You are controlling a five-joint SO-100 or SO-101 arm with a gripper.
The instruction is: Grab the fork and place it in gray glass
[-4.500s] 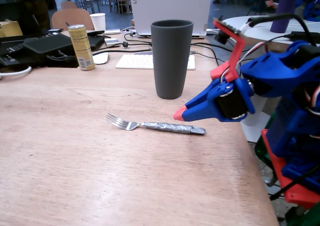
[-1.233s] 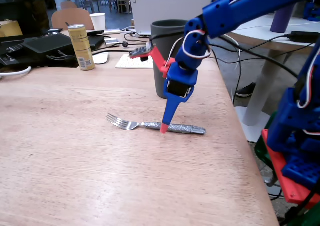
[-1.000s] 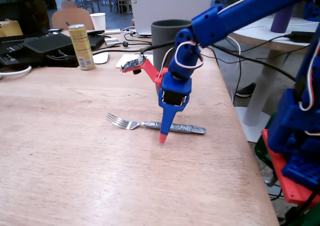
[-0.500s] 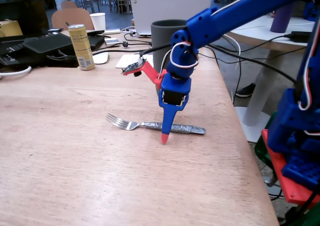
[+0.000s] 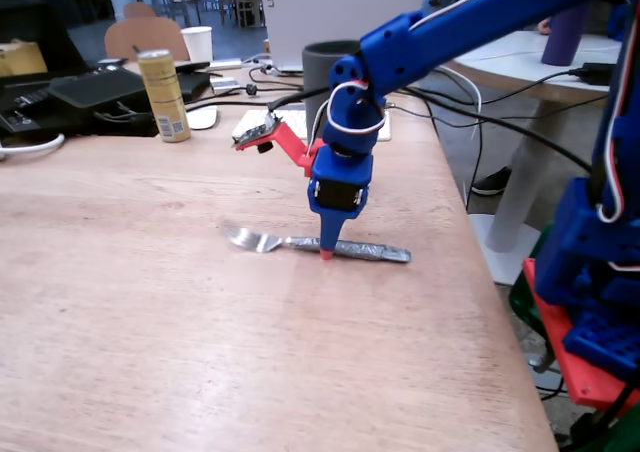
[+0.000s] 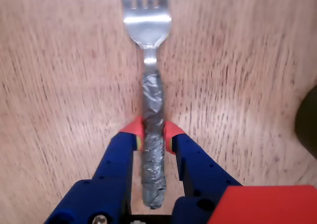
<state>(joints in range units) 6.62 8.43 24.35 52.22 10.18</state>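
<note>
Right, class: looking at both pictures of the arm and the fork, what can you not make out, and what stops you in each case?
- Gray glass, fixed view: its right side and base sit behind the blue arm.
- Fork, wrist view: tine tips cut off by the top edge.
- Fork, fixed view: the gripper covers the middle of the handle.
- Dark shape, wrist view: cut off by the right edge, so unidentifiable.
- Yellow can, fixed view: label too small to read.

Soft, even daylight is washing over the table (image 5: 150,302), leaving a pale sheen toward 7 o'clock in the fixed view. In the wrist view, wood grain is blurring at the edges while the fork (image 6: 151,105) is glinting at 12 o'clock.
</note>
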